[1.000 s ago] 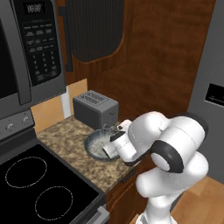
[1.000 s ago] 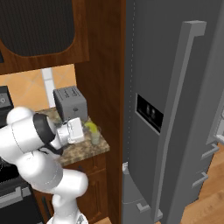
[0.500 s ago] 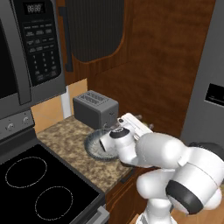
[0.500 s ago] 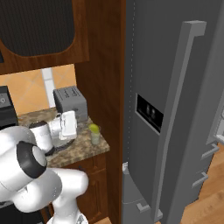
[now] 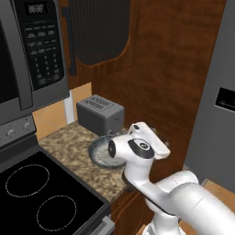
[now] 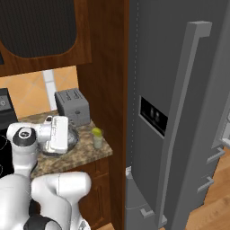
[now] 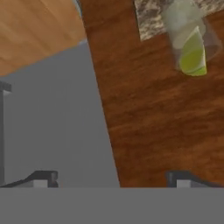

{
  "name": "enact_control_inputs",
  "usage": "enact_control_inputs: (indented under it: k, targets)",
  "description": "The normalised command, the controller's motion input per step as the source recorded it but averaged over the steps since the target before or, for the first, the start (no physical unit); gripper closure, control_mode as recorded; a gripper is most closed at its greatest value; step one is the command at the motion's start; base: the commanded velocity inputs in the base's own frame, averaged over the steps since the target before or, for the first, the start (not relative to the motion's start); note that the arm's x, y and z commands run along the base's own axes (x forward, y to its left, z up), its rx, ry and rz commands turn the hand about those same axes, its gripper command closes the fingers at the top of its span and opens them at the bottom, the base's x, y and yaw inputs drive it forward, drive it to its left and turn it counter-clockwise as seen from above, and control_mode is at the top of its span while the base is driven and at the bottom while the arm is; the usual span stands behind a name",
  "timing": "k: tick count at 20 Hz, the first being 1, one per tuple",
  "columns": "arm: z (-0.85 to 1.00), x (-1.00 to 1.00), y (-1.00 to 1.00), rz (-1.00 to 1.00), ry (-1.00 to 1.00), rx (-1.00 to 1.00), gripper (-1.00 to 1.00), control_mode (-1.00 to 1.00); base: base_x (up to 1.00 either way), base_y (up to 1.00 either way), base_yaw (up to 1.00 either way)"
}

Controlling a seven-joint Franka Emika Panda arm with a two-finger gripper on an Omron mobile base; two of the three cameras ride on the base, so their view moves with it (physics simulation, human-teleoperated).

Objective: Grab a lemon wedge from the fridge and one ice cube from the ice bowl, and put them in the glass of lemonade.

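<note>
Above the right end of the worktop [image 6: 81, 155] the pincer [image 7: 111, 178] stands wide with nothing between its two dark tips, which rise far apart at the bottom of the hand view. A second ago the hand was beside the glass with the lemon wedge at its tips; it has since drawn back from the glass and spread its jaws. In the right base view the white hand [image 6: 58, 134] now sits level above the bowl's near side.

Ahead of the tips in the hand view lie the dark wood panel [image 7: 157, 118] and the grey fridge wall [image 7: 57, 118], with pale wooden floor [image 7: 39, 30] beyond; a strip of speckled worktop edge shows at the top.

The glass of lemonade [image 7: 190, 37] stands near the worktop's front right corner, well apart from the tips and off toward the upper right of the hand view, with a yellow-green lemon wedge [image 7: 193, 54] inside it. In the right base view the glass [image 6: 97, 138] is just right of the hand, between it and the wood panel. I cannot tell whether an ice cube is in the glass.

Behind the bowl sits the toaster [image 5: 100, 114], with the black stove top [image 5: 41, 197] to the left and the microwave [image 5: 32, 55] above it. The fridge stands open.
</note>
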Motion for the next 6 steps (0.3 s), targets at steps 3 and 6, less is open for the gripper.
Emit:
enact_control_inputs:
  k: [3,6]
  targets:
    - [0.27,-0.54,0.02,0.01,0.0,0.3,-1.0,-1.0,0.0,0.0,0.0]
    - [0.02,-0.71,0.14,0.01,0.0,0.22,-1.0,-1.0,0.0,0.0,0.0]
